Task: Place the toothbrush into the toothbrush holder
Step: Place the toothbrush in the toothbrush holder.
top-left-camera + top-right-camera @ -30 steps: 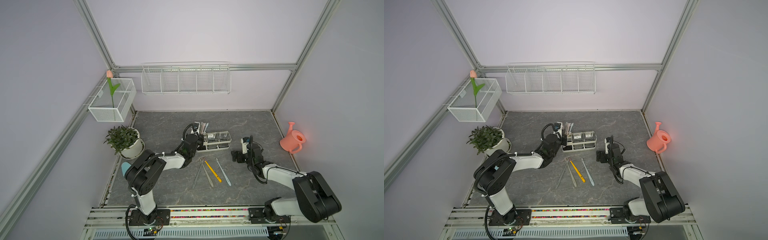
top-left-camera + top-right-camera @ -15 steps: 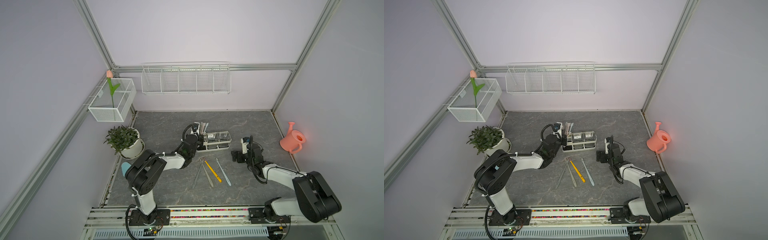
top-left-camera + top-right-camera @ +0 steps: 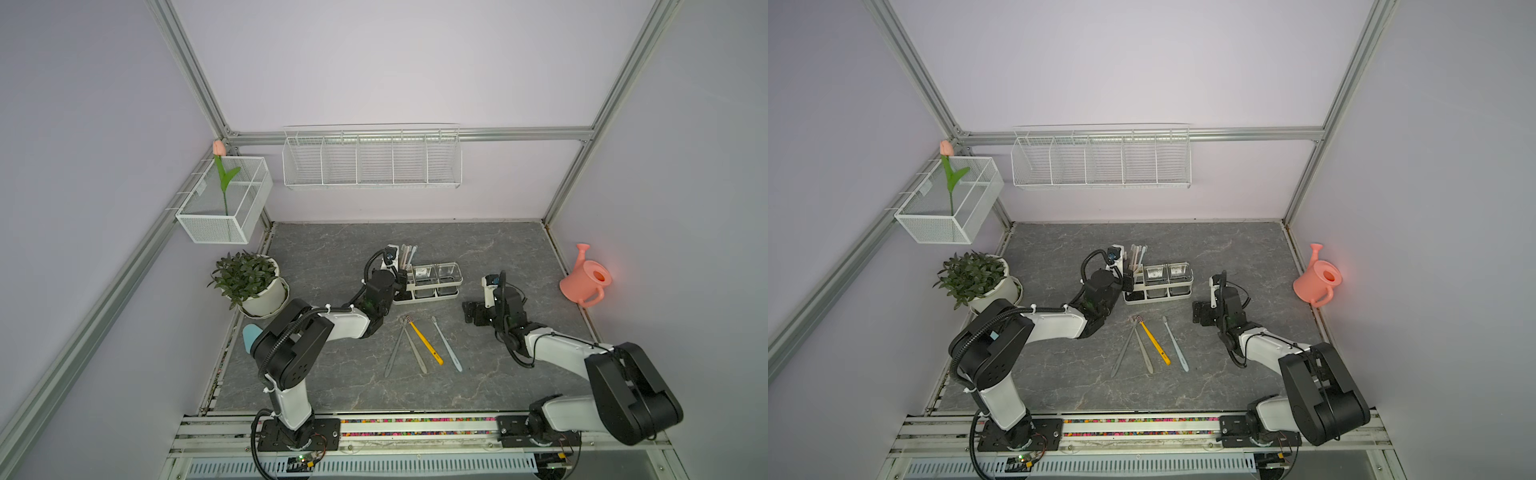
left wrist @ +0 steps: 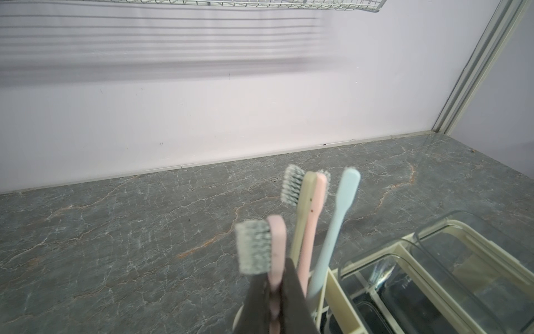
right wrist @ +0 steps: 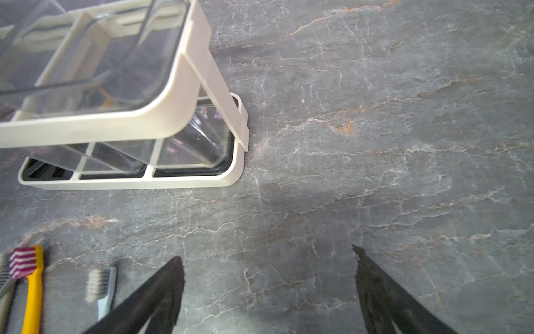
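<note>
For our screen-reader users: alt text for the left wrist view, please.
The left gripper shuts its fingers on a pink toothbrush, bristles up, beside three brushes standing in the cream toothbrush holder. Clear cups fill its other compartments, on a grey marble table.

Pale lilac walls (image 3: 374, 62) framed by aluminium profiles (image 3: 519, 134) enclose a grey marbled bench (image 3: 332, 386). A white wire basket (image 3: 372, 160) hangs on the rear wall above its far edge.

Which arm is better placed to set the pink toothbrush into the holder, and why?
Left. The left gripper is shut on the pink toothbrush at the toothbrush holder's end compartment; the right gripper hangs open and empty beside it.
</note>
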Controlling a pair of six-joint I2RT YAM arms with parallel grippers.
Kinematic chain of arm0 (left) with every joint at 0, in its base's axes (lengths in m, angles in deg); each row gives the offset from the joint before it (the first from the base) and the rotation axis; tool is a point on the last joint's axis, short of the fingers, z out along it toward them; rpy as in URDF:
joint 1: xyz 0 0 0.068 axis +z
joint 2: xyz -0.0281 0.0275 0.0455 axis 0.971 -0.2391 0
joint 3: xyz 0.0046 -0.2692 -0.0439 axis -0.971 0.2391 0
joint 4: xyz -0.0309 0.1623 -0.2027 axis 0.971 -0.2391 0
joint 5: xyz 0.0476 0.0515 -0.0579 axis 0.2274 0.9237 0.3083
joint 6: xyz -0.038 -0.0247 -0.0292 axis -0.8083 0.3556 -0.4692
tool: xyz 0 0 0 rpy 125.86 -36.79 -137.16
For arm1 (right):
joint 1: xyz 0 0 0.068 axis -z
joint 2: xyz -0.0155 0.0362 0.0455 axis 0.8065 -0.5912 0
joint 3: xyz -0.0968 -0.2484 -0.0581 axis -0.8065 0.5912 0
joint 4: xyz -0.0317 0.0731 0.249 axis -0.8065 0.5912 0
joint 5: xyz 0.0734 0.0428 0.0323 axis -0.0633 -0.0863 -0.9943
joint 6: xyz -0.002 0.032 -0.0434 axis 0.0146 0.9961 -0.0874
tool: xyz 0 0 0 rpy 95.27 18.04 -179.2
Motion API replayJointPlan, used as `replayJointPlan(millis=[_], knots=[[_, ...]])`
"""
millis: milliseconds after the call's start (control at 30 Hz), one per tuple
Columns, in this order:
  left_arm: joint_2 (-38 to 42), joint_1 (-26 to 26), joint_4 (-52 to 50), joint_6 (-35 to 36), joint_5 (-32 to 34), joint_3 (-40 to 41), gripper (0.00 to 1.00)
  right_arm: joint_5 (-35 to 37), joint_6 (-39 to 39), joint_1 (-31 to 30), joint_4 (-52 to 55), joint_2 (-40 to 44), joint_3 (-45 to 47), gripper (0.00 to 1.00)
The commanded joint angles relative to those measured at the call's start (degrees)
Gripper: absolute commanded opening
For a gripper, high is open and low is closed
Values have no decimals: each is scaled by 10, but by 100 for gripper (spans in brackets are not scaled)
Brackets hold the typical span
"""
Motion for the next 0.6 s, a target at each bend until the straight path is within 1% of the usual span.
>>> replayJointPlan(millis=[0, 567], knots=[[-13, 3, -8, -15, -12, -1, 6, -5, -10, 3, 2, -5, -10, 94], [-5, 3, -19, -14, -12, -2, 11, -5, -10, 4, 3, -5, -9, 94]])
